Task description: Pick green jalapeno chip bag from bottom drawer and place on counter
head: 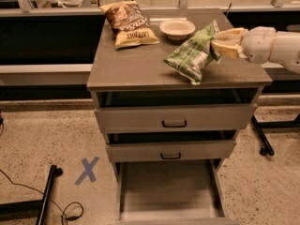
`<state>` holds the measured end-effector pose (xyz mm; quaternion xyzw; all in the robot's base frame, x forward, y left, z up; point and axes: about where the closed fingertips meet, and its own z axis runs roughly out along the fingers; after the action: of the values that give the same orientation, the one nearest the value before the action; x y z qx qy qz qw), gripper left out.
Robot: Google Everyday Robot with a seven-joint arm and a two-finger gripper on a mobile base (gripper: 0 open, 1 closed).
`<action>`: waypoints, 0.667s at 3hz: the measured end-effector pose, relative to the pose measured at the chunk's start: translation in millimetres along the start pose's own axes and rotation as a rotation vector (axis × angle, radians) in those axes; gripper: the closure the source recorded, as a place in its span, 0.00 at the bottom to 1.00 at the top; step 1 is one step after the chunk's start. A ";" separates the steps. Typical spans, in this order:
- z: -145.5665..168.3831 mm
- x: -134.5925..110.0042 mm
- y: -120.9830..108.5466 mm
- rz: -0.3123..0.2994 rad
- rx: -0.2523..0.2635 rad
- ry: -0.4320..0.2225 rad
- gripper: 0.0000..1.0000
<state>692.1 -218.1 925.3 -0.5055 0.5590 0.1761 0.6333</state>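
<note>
The green jalapeno chip bag (193, 53) hangs tilted over the right part of the counter (136, 64), its lower corner just touching or close above the surface. My gripper (219, 45) reaches in from the right and is opening at the bag's upper right end. The bottom drawer (168, 191) is pulled out below and shows only its bare tray.
A brown-and-tan chip bag (129, 22) lies at the counter's back left. A white bowl (177, 28) sits at the back middle. The two upper drawers (174, 121) stand slightly open. A blue X (87, 170) marks the floor at left, with a black stand leg (47, 198) and cable.
</note>
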 end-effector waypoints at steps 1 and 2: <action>3.5 -0.6 1.2 0.000 -0.005 -0.003 0.27; 6.8 -1.2 2.4 0.001 -0.010 -0.005 0.04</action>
<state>693.4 -211.0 924.4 -0.5079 0.5566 0.1805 0.6322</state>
